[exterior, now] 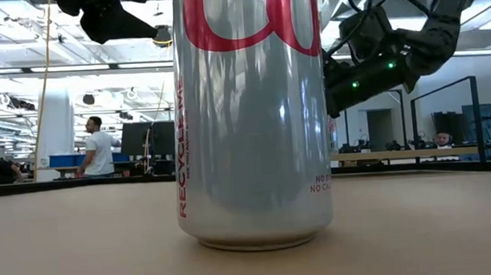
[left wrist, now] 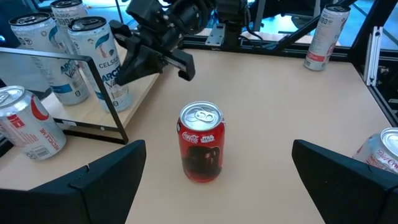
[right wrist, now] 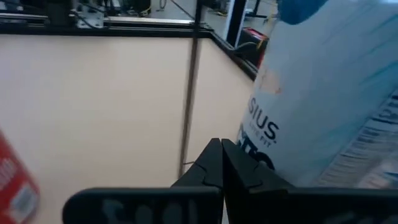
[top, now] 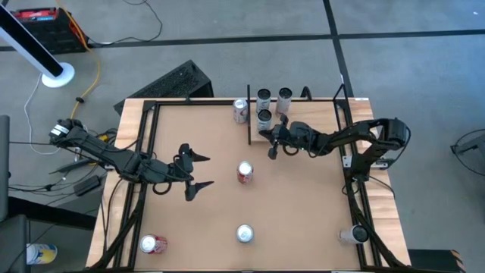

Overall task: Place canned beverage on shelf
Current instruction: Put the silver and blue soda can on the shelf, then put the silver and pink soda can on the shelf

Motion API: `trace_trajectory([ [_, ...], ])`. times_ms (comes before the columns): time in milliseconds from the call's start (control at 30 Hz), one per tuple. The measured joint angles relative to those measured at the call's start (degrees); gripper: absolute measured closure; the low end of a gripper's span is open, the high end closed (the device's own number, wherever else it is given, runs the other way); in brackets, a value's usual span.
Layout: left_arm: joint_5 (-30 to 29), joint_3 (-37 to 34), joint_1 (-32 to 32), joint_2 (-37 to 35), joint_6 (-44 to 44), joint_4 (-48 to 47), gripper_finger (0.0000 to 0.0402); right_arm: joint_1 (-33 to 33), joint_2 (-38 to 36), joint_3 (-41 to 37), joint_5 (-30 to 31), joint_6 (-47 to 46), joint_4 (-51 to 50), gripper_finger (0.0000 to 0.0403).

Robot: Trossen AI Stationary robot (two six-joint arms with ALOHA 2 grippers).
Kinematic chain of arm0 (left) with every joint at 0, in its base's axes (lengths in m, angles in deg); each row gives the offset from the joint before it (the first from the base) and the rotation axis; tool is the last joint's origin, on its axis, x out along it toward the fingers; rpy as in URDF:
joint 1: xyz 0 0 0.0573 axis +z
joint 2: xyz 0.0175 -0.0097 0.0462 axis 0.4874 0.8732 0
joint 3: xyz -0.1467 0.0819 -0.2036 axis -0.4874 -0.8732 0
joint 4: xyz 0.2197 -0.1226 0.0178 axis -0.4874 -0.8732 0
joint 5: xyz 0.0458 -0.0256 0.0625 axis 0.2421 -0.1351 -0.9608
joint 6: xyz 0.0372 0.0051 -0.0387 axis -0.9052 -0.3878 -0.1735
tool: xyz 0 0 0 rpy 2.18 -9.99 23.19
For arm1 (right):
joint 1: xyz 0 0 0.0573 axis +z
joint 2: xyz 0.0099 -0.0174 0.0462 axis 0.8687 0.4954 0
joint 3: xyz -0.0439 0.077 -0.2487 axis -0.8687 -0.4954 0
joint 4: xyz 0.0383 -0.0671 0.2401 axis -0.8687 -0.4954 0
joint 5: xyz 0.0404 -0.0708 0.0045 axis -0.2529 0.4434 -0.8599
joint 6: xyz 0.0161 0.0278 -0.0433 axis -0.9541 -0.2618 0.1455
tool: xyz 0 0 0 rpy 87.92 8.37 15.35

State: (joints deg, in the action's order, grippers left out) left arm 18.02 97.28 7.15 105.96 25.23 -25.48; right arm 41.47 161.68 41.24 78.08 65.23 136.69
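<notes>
Clearly the step in hand belongs to the right gripper, while the left one hangs over the left half of the table (top: 303, 220) with its fingers spread wide and nothing between them, pointing toward the red can (top: 245, 172) standing upright near the table's middle. In the left wrist view that red can (left wrist: 202, 142) sits centred between the two dark fingers but ahead of them, so a good pick, as I judge it, would mean going straight forward and low until the fingers flank the can's body, not its lid, then closing squarely so it does not tip. Further right, the shelf (top: 299, 121) lies at the far edge of the table, a pale board behind thin black posts, and three light-coloured cans (top: 273, 106) already stand on it; a red-and-white can (top: 240, 111) stands just outside its post. The right gripper (top: 274, 145) hovers just in front of those cans with its fingers pressed together and empty, so a carry by the left one should reach bare board clear of that arm and the posts. Other cans wait along the near edge, a silver one (top: 244, 233) in the middle.
</notes>
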Motion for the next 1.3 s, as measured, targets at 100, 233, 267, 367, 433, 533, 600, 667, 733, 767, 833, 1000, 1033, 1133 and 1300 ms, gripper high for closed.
trace_trajectory([
  [100, 0.0, 0.0, 0.0, 0.0, 0.0, 0.0, 0.0013, -1.2, 0.0, 0.0, 0.0, 0.4, 0.1, 0.0385],
  [233, 0.0, 0.0, 0.0, 0.0, 0.0, 0.0, 0.0013, -2.2, 0.0, 0.0, 0.0, 0.8, -0.2, 0.0386],
  [267, 0.0, 0.0, 0.0, 0.0, 0.0, 0.0, 0.0013, -2.4, 0.0, 0.0, 0.0, 0.8, -0.2, 0.0386],
  [367, 0.0, 0.0, 0.0, 0.0, 0.0, 0.0, 0.0013, -2.7, 0.0, 0.0, -0.3, 0.6, -0.4, 0.0386],
  [433, 0.0, 0.0, 0.0, 0.0, 0.0, 0.0, 0.0013, -2.4, 0.0, 0.0, -1.8, 0.0, -0.9, 0.0385],
  [533, 0.0, 0.0, 0.0, 0.0, 0.1, 0.0, 0.0013, -0.9, -1.1, -0.1, -3.6, -1.9, -3.1, 0.0383],
  [600, 0.1, 0.0, 0.0, 0.0, 0.1, 0.0, 0.0013, 0.5, -3.0, -0.1, -3.9, -2.0, -5.7, 0.0383],
  [667, 0.4, 0.0, 0.0, 0.0, 0.3, -0.1, 0.0013, 2.0, -5.6, -0.1, -4.0, -2.3, -10.3, 0.0383],
  [733, 1.4, 0.0, 0.0, 0.0, 0.5, -0.2, 0.0013, 3.9, -8.7, -0.1, -4.0, -2.6, -14.2, 0.0383],
  [767, 1.5, 0.0, 0.0, 0.0, 0.7, -0.5, 0.0013, 5.0, -10.4, -0.1, -4.0, -2.6, -16.4, 0.0383],
  [833, 1.5, 0.0, 0.0, 0.0, 1.3, -1.1, 0.0013, 7.7, -13.9, -0.1, -4.3, -2.6, -20.6, 0.0383],
  [1000, 1.5, 0.0, 0.0, 0.0, 2.0, -1.0, 0.0013, 15.5, -24.1, 0.3, -4.5, -5.0, -34.0, 0.0383],
  [1033, 1.5, 0.0, 0.0, 0.0, 2.2, -1.0, 0.0013, 17.0, -26.4, 1.1, -4.5, -6.4, -38.4, 0.0383],
  [1133, 1.5, 0.0, 0.0, 0.0, 2.4, -0.9, 0.0013, 22.0, -32.2, 5.4, -4.5, -11.7, -54.4, 0.0383],
  [1300, 1.6, 0.0, -0.1, 1.4, 2.7, -0.3, 0.0013, 32.3, -35.8, 16.6, -5.8, -27.5, -82.3, 0.0383],
])
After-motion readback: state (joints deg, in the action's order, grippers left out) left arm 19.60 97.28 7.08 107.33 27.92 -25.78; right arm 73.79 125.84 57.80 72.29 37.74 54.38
